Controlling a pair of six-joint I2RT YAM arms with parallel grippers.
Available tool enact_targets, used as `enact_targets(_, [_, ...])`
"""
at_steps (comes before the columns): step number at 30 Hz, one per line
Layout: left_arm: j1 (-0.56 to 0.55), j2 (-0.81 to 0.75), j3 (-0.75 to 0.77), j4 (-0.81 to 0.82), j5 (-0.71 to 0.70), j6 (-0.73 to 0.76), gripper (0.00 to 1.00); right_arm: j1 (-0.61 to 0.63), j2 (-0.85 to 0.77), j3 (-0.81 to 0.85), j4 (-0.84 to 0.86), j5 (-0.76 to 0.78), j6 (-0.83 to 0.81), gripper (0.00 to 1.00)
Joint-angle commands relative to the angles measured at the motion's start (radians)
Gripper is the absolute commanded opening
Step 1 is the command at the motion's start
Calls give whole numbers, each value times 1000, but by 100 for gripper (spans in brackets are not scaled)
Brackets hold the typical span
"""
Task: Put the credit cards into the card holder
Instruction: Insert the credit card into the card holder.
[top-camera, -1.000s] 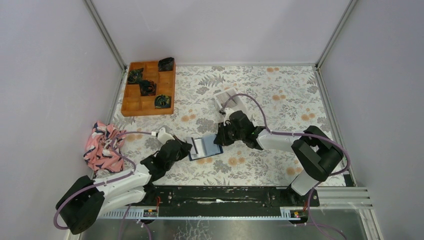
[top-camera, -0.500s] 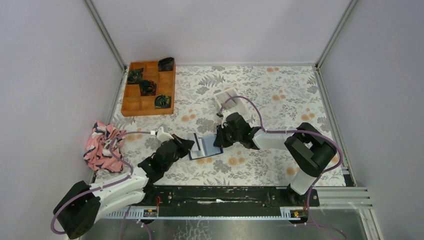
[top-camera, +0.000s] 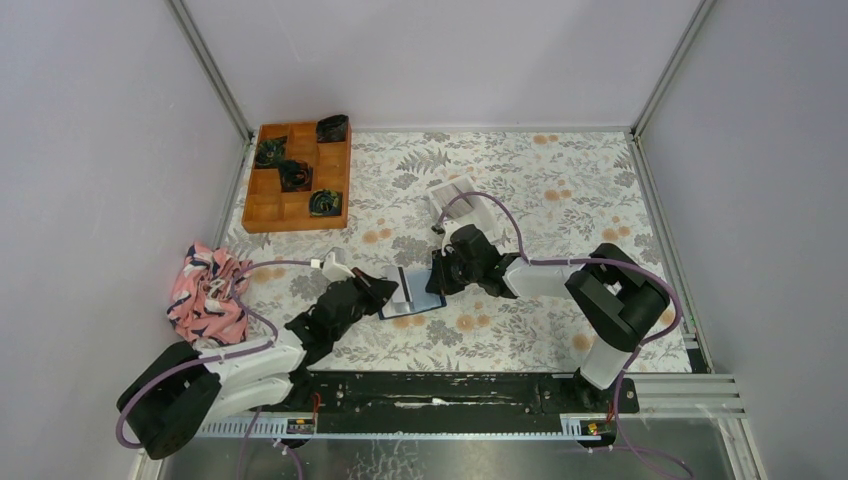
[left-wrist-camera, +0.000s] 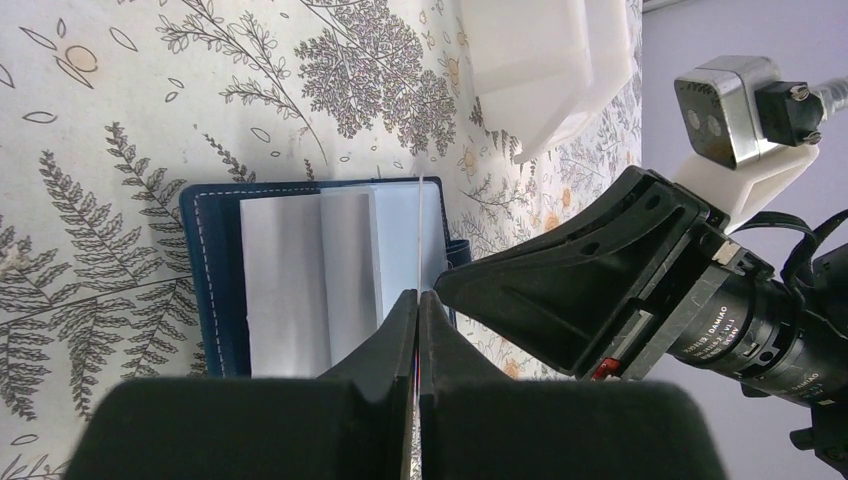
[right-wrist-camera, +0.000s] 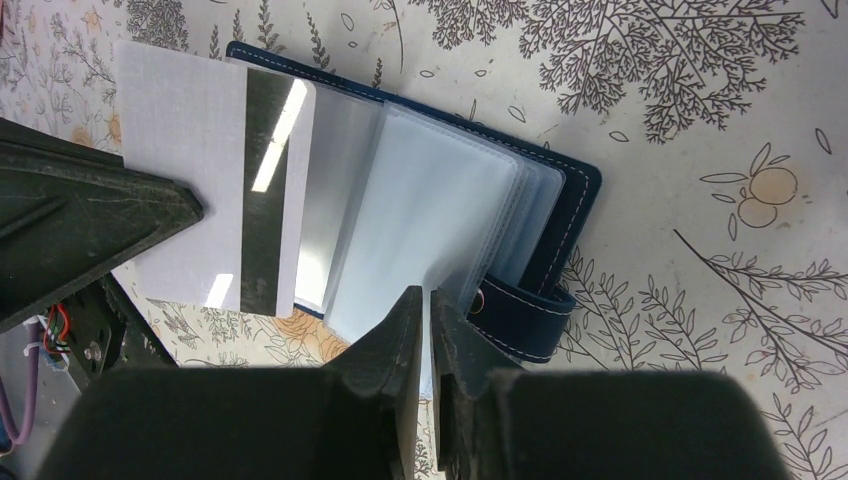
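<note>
The card holder (top-camera: 428, 299) lies open mid-table, navy outside with clear sleeves inside (right-wrist-camera: 430, 215). My left gripper (top-camera: 381, 291) is shut on a white credit card with a dark stripe (right-wrist-camera: 205, 180). That card shows edge-on in the left wrist view (left-wrist-camera: 420, 235), above the open holder (left-wrist-camera: 300, 280), and its edge reaches the sleeves. My right gripper (top-camera: 441, 276) is shut on a clear sleeve at the holder's right side, pinching it between its fingertips (right-wrist-camera: 428, 300). My left gripper's tips (left-wrist-camera: 418, 305) clamp the card. No other cards show.
A white open-topped box (top-camera: 462, 201) stands just behind the right gripper and also shows in the left wrist view (left-wrist-camera: 540, 60). An orange compartment tray (top-camera: 297, 176) with dark items sits at the back left. A pink cloth (top-camera: 207, 291) lies at the left edge.
My left gripper has moved right and forward with the card, bringing it over the open holder. The right gripper has lowered slightly, still gripping the holder's sleeve.
</note>
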Motion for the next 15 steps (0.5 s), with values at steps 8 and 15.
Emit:
enact_targets(8, [-20, 68, -29, 142, -15, -25, 0, 9, 14, 29, 2, 28, -7, 14])
enact_targets(15, [-31, 73, -40, 142, -29, -26, 0, 10, 11, 26, 1, 33, -7, 14])
